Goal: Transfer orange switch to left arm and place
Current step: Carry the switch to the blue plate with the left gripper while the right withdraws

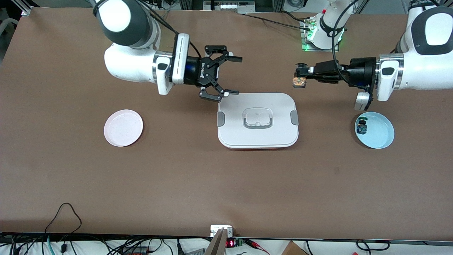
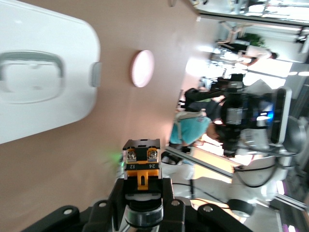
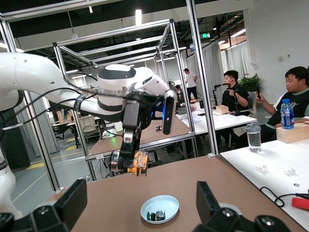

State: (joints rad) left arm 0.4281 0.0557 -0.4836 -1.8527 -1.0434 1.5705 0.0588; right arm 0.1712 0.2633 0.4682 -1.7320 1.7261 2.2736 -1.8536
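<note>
The orange switch point(image 1: 299, 81) hangs in the air with my left gripper point(image 1: 301, 73) shut on it, over the table beside the corner of the white box point(image 1: 257, 136) at the left arm's end. In the left wrist view the switch point(image 2: 141, 162) juts out from between the black fingers point(image 2: 117, 205). My right gripper point(image 1: 235, 75) is open and empty, above the box's corner at the right arm's end, facing the switch. The right wrist view shows its wide-apart fingers point(image 3: 72, 199) and, farther off, the held switch point(image 3: 138, 163).
A pink plate point(image 1: 123, 128) lies toward the right arm's end of the table. A pale blue plate point(image 1: 380, 136) toward the left arm's end holds a small green-capped switch point(image 1: 361, 127). Cables run along the table edge nearest the front camera.
</note>
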